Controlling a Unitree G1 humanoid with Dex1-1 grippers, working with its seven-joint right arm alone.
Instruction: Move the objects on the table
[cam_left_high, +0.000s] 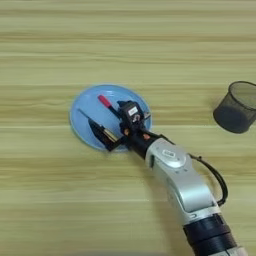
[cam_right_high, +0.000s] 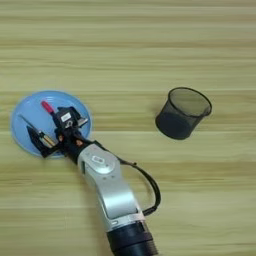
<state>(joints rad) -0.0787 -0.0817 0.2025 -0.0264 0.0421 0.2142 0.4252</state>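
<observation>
The marker (cam_left_high: 106, 107) lies on the blue plate (cam_left_high: 85, 107) between wide-spread jaws; only the right eye view shows the whole pen cup (cam_right_high: 182, 113).

Even, bright overhead light; soft shadow under the arm (cam_left_high: 185, 185) on the table (cam_left_high: 60, 210); mild blur throughout.

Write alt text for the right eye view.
The silver right arm reaches from the bottom edge to a blue plate at left, its tool over a red-capped marker lying there. A black wire-mesh pen cup stands apart on the wooden table.
</observation>
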